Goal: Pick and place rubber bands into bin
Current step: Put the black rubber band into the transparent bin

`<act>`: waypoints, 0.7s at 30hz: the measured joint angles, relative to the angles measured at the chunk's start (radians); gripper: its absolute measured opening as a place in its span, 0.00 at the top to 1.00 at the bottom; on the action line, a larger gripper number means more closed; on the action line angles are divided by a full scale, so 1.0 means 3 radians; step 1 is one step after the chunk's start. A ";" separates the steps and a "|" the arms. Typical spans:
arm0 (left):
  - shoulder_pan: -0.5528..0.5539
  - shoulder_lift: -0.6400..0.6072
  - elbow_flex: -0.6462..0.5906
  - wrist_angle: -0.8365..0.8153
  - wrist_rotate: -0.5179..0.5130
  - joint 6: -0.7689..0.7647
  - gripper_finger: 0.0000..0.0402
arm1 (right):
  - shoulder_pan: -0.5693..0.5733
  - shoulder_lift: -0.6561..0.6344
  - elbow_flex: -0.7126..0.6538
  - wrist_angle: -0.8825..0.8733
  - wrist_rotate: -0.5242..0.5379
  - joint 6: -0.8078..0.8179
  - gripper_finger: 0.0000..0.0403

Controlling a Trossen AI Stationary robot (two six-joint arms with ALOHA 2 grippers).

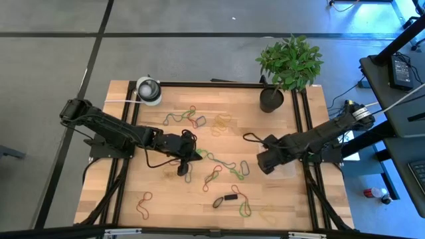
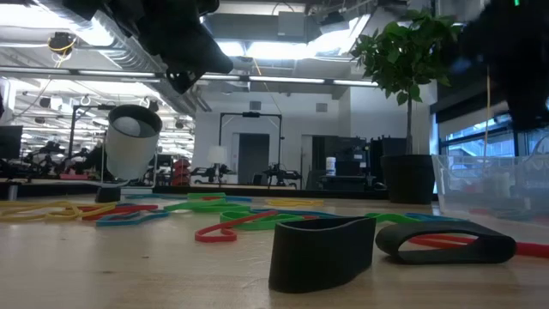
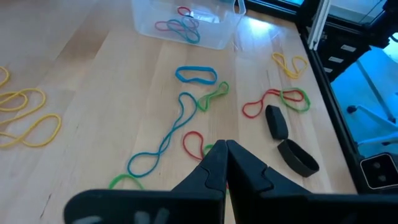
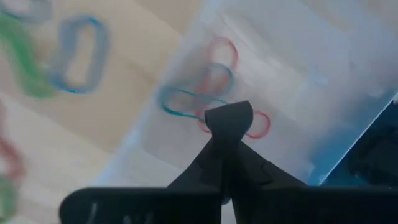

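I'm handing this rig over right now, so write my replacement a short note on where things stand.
Left tool: shut, empty, well above the bands at mid-table.
Right tool: shut, a dark band in it, above the bin at the table's right side.
Done: a few red and blue rubber bands lie in the bin.
Left: many loose bands scattered over the table, plus two wide dark bands.

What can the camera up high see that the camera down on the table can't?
Only the high view shows both whole arms, the left gripper shut above the bands and the right gripper shut above the bin. Only the low view shows the room behind. Both show the rubber bands, the plant and the white roll.
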 joint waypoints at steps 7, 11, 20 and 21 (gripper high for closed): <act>0.0000 0.0000 0.0000 -0.0002 -0.0065 -0.0005 1.00 | -0.0119 0.0004 -0.0622 0.0744 -0.0205 -0.0090 0.90; 0.0001 0.0000 0.0000 -0.0002 -0.0130 -0.0005 0.98 | -0.0172 0.0003 -0.0650 0.0733 -0.0245 -0.0075 0.82; 0.0003 0.0001 0.0000 0.0004 -0.0482 0.0061 0.96 | -0.0174 -0.0006 -0.0433 0.0344 -0.0245 -0.0239 0.64; 0.0003 0.0001 0.0000 0.0010 -0.0518 0.0073 0.96 | -0.0174 -0.0006 -0.0403 0.0305 -0.0246 -0.0304 0.63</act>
